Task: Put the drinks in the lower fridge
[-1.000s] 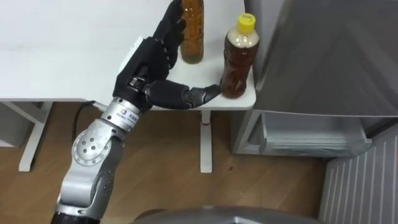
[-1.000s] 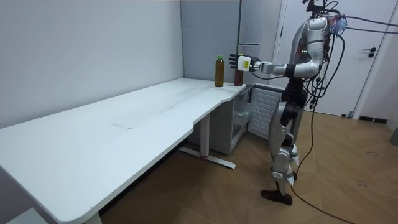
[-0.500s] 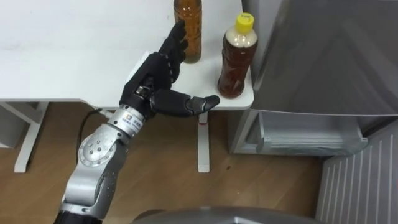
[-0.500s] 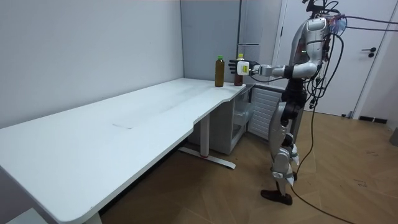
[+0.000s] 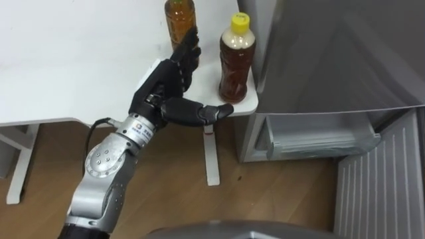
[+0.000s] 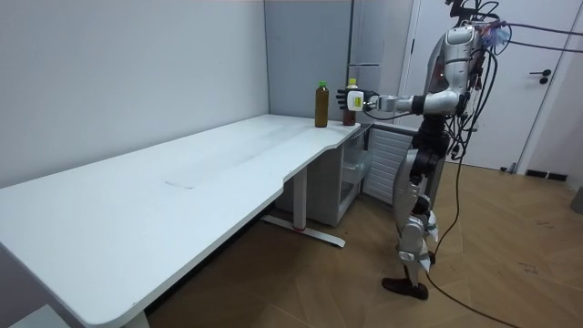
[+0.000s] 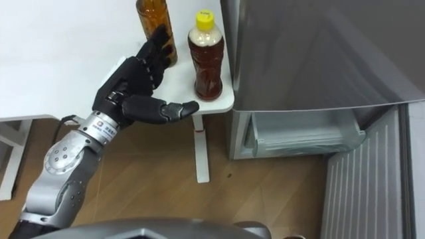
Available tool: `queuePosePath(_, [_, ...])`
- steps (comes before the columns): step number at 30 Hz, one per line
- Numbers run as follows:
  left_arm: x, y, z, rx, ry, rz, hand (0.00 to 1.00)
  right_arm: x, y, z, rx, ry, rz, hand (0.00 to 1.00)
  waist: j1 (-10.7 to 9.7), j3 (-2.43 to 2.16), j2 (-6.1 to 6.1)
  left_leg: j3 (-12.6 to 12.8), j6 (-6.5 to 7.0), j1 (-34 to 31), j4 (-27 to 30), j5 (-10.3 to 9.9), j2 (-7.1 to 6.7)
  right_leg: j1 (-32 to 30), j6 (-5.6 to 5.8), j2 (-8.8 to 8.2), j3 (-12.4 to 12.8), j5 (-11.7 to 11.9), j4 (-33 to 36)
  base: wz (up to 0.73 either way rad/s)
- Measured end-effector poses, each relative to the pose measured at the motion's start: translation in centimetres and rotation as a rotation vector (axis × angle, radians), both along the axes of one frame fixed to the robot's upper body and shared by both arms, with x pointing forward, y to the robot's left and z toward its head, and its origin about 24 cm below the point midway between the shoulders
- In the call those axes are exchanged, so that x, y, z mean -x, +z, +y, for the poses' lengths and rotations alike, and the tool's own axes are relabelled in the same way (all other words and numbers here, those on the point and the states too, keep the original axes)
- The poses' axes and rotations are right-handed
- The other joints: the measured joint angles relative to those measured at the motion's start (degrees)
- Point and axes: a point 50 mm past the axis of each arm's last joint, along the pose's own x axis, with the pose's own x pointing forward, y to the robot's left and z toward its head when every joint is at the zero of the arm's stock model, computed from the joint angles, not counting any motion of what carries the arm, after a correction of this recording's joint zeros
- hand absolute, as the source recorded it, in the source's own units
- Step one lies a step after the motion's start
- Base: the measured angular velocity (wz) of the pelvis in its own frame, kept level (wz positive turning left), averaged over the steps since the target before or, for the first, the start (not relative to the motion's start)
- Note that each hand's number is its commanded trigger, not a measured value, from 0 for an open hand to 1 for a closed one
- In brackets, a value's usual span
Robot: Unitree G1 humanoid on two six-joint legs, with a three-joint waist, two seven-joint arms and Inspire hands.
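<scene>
Yellow-capped bottle (image 5: 235,60), rounded clear plastic, on smooth white table (image 5: 66,66), left robot hand (image 5: 163,85) spread open beside it

The tabletop (image 5: 66,60) is white, smooth and matt. The bottle with the yellow cap (image 5: 236,66) and the bottle behind it (image 5: 179,16) are clear, glossy plastic. The fridge (image 5: 332,60) has a grey, metal-looking front with a soft sheen. The floor (image 5: 279,192) is wood-grained. The left hand (image 5: 163,94) looks like matt black plastic.
</scene>
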Motion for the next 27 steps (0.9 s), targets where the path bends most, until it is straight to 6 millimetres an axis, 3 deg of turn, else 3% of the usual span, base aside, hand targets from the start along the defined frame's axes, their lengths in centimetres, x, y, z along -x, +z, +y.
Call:
queuePosePath(4, [-0.1,0.0,-0.1,0.0,-0.013,0.006,0.0,0.1,0.0,0.1,-0.015,0.004,0.014,0.0,-0.6,-0.25,0.4,0.0,0.0,0.1,0.2,0.0,0.03,0.0,-0.08,0.06,0.5,0.1,0.1,-0.02])
queuePosePath(14, [-2.0,1.9,-0.9,0.009,-0.065,-0.082,0.0,0.3,0.0,0.1,-0.036,-0.024,0.036,0.0,-0.8,-0.27,0.53,0.1,0.0,0.2,0.2,0.0,0.34,-0.1,-0.2,0.41,0.8,0.1,0.0,0.0])
queuePosePath(27, [-2.2,1.6,-0.6,-0.003,-0.047,-0.063,0.0,1.1,0.0,0.2,-0.051,-0.021,0.062,0.0,-1.1,0.35,1.79,2.4,-0.04,1.9,-1.3,0.0,0.69,0.0,-0.32,0.82,3.5,0.2,0.0,-0.08])
